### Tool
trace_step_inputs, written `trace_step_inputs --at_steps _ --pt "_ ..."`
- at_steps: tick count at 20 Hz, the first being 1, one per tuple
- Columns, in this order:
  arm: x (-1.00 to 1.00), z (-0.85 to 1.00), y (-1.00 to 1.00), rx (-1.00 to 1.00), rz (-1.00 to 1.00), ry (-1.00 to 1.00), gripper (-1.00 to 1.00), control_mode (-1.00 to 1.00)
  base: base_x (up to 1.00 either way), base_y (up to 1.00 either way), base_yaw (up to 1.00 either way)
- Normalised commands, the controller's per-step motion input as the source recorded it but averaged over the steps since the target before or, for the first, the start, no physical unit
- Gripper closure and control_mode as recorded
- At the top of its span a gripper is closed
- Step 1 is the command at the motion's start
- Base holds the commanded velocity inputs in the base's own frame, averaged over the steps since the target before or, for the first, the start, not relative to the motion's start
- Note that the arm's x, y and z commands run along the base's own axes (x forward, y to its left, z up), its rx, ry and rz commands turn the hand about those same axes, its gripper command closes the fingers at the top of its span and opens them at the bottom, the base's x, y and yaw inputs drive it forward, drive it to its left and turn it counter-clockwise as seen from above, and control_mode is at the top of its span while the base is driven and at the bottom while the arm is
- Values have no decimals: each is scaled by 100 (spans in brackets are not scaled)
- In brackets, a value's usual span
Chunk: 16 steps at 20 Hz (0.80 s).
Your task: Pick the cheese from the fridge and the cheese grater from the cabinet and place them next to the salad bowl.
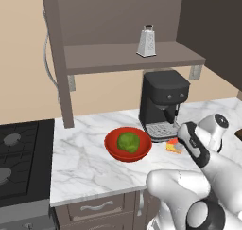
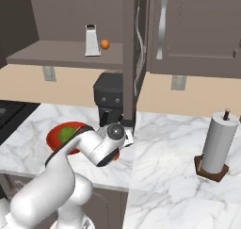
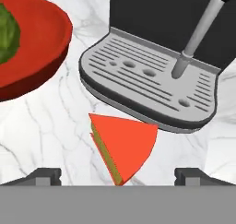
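Observation:
The cheese (image 3: 124, 147), an orange wedge with a red face, lies on the marble counter (image 1: 85, 158) just right of the salad bowl (image 1: 128, 144), in front of the coffee machine's drip tray. My gripper (image 3: 120, 176) hovers over it, open, with its fingertips (image 3: 46, 174) wide apart on either side and not touching the wedge. From the left base view the cheese (image 1: 174, 146) shows beside my hand. The cheese grater (image 1: 147, 41) stands upright on the cabinet (image 1: 104, 56) shelf above. The fridge is out of view.
A black coffee machine (image 1: 163, 101) stands right behind the cheese, its steam wand (image 3: 193, 38) hanging over the tray. A small orange ball (image 2: 105, 44) sits by the grater. A paper towel roll (image 2: 217, 148) stands to the right and a stove (image 1: 19, 153) lies to the left.

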Motion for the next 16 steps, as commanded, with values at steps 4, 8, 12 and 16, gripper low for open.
trace_step_inputs --at_steps 4,8,12,16 --pt "-40 66 46 -2 0 -10 -100 -100 0 0 0" --pt "-34 52 57 -4 0 -8 -100 -100 0 0 0" --pt "-35 62 46 -10 -13 -2 -100 -100 0 0 0" --pt "-37 72 22 -10 -24 2 -100 -100 0 0 0"
